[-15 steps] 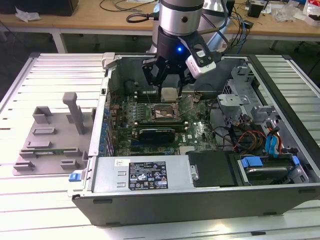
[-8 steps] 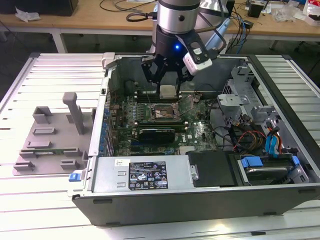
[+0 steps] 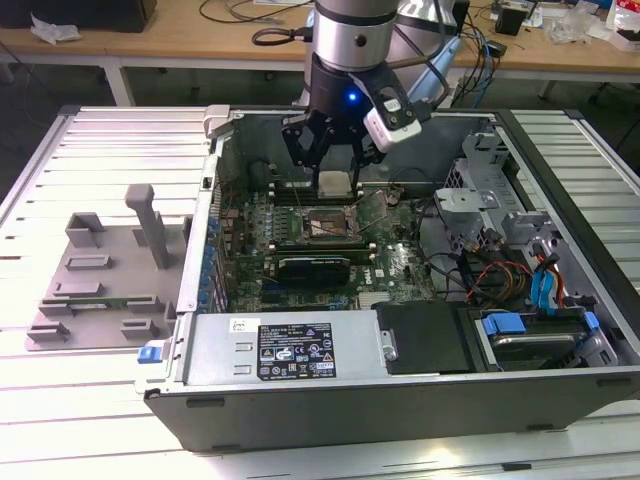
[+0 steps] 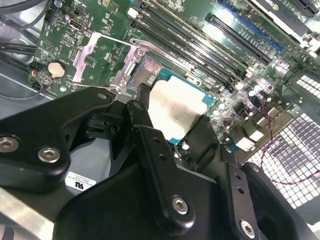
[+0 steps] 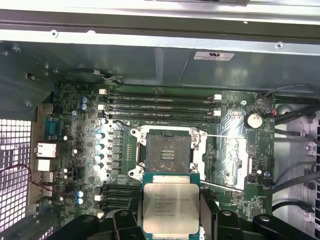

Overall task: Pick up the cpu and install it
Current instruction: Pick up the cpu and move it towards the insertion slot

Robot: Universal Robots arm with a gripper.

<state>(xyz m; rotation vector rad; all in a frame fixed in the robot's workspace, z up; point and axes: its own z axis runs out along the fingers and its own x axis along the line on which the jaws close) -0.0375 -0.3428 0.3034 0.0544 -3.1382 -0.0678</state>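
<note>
My gripper (image 3: 333, 170) hangs inside the open computer case, shut on the cpu (image 3: 333, 183), a flat silver-topped square chip. In the first wrist view the cpu (image 5: 170, 202) sits between the black fingers (image 5: 124, 220), held level above the motherboard and offset to one side of the open socket (image 5: 168, 152). The second wrist view shows the cpu (image 4: 176, 107) clamped at its edges by the fingers (image 4: 144, 117), with the socket (image 4: 146, 75) partly hidden behind it. The socket's metal load plate (image 3: 372, 210) stands swung open. The socket is bare.
The case walls (image 3: 205, 230) surround the board. Memory slots (image 5: 160, 105) run beside the socket and a black card (image 3: 315, 268) lies nearer the power supply (image 3: 290, 350). Drive bays and cables (image 3: 530, 290) are at the exterior view's right. A grey plastic tray (image 3: 100, 280) lies outside at the left.
</note>
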